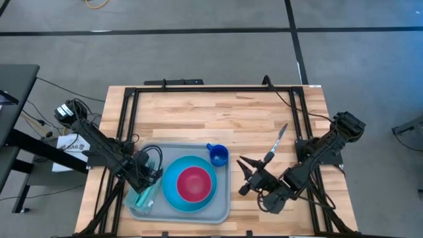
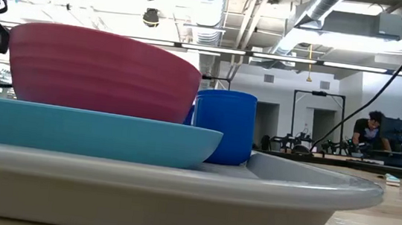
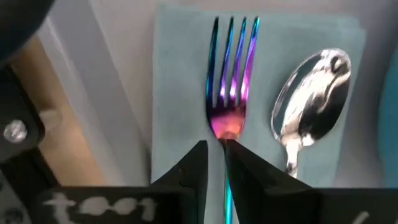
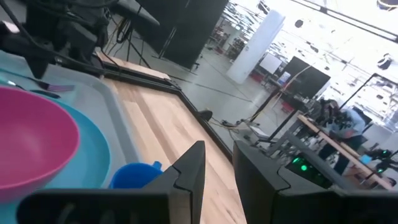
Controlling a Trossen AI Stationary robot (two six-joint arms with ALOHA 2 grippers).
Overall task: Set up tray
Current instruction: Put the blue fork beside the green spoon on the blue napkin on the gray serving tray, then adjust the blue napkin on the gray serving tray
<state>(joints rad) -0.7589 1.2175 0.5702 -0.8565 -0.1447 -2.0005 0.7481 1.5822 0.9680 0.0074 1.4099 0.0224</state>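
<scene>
The tray (image 1: 221, 210) lies at the front of the wooden table (image 1: 218, 116), nearer the left arm than the right. At the tray's centre sits a blue plate (image 1: 173, 196) carrying a pink bowl (image 1: 195, 183); a blue cup (image 1: 218, 156) stands in the tray's far right corner. At the tray's left end a teal napkin (image 3: 180, 74) holds a fork (image 3: 229, 81) (iridescent, tines pointing away from the wrist) and a spoon (image 3: 311, 99) side by side. The left gripper (image 3: 215, 163) hangs over that end, its fingers a narrow slit apart astride the fork's neck; whether they pinch it cannot be told. The right gripper (image 1: 246, 177) hovers just right of the tray, jaws parted and empty. A knife (image 1: 276, 147) lies on the table right of the tray, beyond that gripper.
</scene>
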